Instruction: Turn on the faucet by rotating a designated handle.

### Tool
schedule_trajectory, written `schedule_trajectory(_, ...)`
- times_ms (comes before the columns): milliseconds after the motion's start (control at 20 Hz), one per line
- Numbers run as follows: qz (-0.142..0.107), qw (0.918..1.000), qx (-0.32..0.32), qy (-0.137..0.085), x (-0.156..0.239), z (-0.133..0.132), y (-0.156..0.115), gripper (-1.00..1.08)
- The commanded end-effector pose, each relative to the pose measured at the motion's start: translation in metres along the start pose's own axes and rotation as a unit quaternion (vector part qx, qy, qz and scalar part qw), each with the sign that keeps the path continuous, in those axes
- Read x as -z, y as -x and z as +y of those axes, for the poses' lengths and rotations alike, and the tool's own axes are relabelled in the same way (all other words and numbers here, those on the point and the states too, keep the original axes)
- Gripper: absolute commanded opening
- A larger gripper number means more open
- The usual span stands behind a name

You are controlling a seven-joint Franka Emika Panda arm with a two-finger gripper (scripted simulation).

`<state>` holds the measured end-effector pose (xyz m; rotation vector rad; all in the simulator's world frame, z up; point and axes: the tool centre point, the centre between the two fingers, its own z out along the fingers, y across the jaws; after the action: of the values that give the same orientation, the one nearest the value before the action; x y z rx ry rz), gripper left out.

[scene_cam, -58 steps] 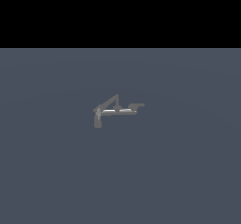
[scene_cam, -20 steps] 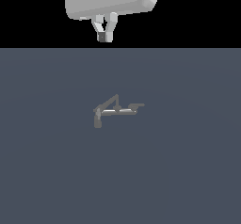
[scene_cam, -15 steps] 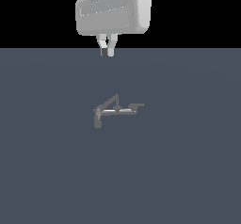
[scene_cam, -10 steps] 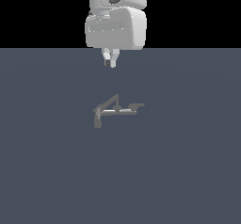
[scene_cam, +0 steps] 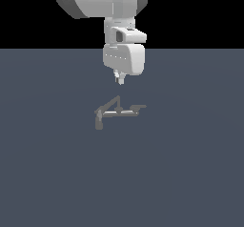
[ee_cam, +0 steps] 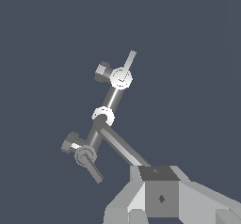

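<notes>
End effector (scene_cam: 119,79): hangs from the white arm above the faucet, touching nothing; its two fingertips sit close together, a narrow stance with nothing between them; the wrist view shows only its grey body at the picture's edge.

Faucet (scene_cam: 116,111): small dull-grey fixture of thin rods on the dark surface (scene_cam: 190,173), just below the end effector; one pale horizontal rod, one slanted rod rising toward the fingertips, a stubby cylinder at the exterior view's left end.

Handle (scene_cam: 138,108): short thin straight bar with a squared-off tip at the exterior view's right end of the horizontal rod; apart from the end effector, lower and toward the exterior view's right.

Step in hand: approach, handle not yet contacted.

How to do it well: likely descend clear of the slanted rod; shift toward the exterior view's right; meet the bar near its squared-off tip, where leverage is greatest; push sideways around its pivot rather than pressing down.

Risk: snagging the slanted rod instead.
</notes>
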<state>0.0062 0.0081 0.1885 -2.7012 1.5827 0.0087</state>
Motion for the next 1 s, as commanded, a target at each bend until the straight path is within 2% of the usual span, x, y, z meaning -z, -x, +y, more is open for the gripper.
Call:
schedule_trajectory(0, 0.001, 0.9996, -0.030, 0.000, -0.016, -0.009, -0.014, -1.00)
schedule_trajectory(300, 0.004, 0.9948, -0.102, 0.002, -0.055, -0.026, -0.050, -1.00)
schedule_trajectory(650, 0.006, 0.9843, -0.176, 0.002, -0.095, -0.039, -0.091, -1.00)
schedule_trajectory(950, 0.006, 0.9758, -0.218, 0.002, -0.117, -0.043, -0.115, -1.00)
